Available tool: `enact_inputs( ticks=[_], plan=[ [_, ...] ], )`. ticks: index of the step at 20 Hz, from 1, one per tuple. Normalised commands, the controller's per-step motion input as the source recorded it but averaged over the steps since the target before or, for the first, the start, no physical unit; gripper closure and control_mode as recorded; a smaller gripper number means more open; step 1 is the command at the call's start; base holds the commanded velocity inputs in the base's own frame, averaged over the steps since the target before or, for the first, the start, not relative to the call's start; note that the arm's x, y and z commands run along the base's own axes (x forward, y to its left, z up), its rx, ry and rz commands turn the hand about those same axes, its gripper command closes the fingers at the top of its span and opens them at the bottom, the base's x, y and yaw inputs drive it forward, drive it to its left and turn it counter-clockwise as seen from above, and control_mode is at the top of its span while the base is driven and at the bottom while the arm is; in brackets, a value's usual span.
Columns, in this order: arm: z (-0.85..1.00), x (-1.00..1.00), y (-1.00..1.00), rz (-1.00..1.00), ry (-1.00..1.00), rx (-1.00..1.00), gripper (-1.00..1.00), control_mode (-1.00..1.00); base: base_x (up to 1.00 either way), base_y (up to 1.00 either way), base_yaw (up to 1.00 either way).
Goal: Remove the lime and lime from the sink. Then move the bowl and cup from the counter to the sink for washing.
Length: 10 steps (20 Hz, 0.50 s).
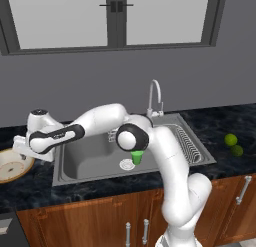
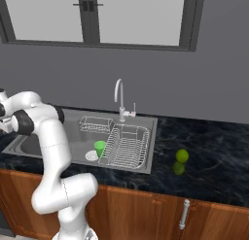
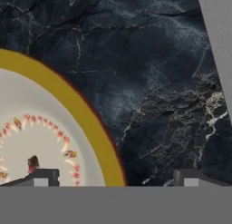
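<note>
I judge the bowl (image 3: 50, 141) to be a stiff, glazed, fairly light dish, slick on its faces and liable to chip if it tips against the steel, so I want to take it by its tan-yellow rim, one fingertip inside and one outside. It sits on the worktop (image 3: 149, 73) just left of the sink (image 1: 90, 163), where the arm reaches across. My hand (image 3: 115, 178) hangs directly over it, spread wide and holding nothing: one fingertip (image 3: 43, 177) lies over the white inside, the other over bare stone, with the rim between them. The cup (image 1: 136, 157) already stands in the basin by the drain, and the two limes (image 1: 233, 145) rest on the worktop to the right.
</note>
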Motion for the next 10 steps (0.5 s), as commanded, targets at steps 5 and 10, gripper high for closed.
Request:
enact_inputs(
  ticks=[5, 10],
  plan=[
    [-0.08, 0.10, 0.11, -0.01, 0.00, 0.00, -1.00, -1.00, 0.00, 0.00, 0.00],
    [-0.07, 0.01, 0.08, -0.01, 0.00, 0.00, -1.00, -1.00, 0.00, 0.00, 0.00]
  ],
)
